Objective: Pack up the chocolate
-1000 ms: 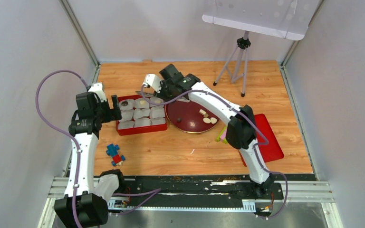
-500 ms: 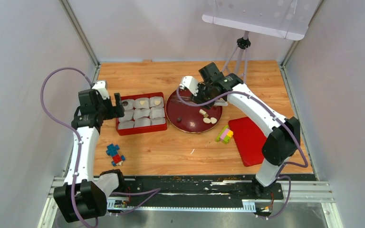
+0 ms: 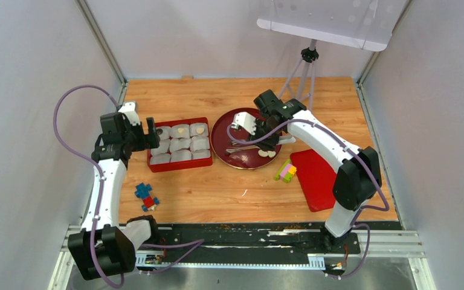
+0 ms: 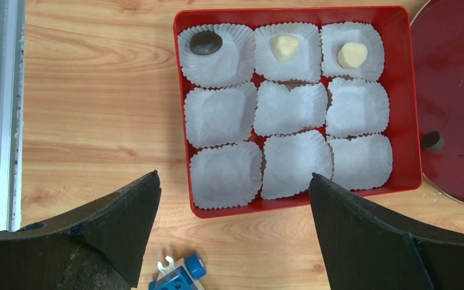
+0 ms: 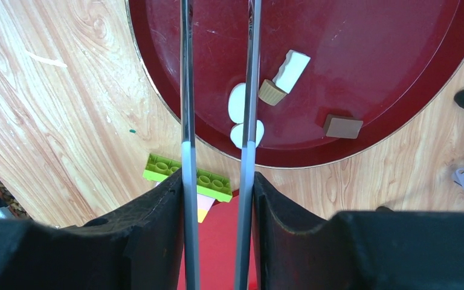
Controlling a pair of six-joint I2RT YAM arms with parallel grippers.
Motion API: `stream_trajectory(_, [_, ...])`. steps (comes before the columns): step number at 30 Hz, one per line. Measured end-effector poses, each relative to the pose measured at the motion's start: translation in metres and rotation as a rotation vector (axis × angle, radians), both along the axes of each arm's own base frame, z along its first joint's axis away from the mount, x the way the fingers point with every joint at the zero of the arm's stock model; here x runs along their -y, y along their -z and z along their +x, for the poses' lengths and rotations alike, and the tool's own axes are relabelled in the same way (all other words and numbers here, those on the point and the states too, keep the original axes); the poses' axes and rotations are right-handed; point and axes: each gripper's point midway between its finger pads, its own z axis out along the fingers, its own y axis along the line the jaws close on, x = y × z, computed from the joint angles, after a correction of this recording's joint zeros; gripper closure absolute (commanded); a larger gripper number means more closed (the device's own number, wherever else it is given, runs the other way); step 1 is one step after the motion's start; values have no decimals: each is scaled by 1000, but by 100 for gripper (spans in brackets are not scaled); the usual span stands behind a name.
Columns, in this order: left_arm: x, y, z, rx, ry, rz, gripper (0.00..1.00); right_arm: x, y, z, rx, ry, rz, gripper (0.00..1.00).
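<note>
On the dark red plate (image 5: 368, 60), right of the red tray (image 4: 402, 90), several loose chocolates (image 5: 237, 103) are left; three packed chocolates (image 4: 284, 46) sit in its far row. The left gripper (image 4: 234, 178) is held released. The right gripper (image 5: 217, 181) is clenched on tweezers (image 5: 185, 90); two touching pale pieces could be pinched together or flicked over the near rim.

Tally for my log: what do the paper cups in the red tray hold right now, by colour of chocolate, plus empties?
Cream chocolate: 2
Dark chocolate: 1
Empty paper cup: 6
Total: 9 cups in the red tray
</note>
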Motion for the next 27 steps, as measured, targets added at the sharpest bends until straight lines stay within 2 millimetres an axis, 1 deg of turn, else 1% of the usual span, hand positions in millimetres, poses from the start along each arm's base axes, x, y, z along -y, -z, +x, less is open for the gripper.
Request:
stream_trajectory(5, [0,-1,0,3,0,1,0,-4,1,6,-3,-2,-2,59])
stream_trajectory(10, [0,-5,-2,19,-3,6,0,-12,10,15,-22,-5,-7,58])
stream_trajectory(20, [0,-5,-3,22,-4,7,0,-13,23,14,-76,-6,-39,59])
stream_trajectory(22, [0,-5,-3,22,-4,7,0,-13,25,13,-83,-8,-39,61])
stream_trajectory(27, [0,-5,-3,22,-6,4,0,-17,29,16,-101,-6,-39,75])
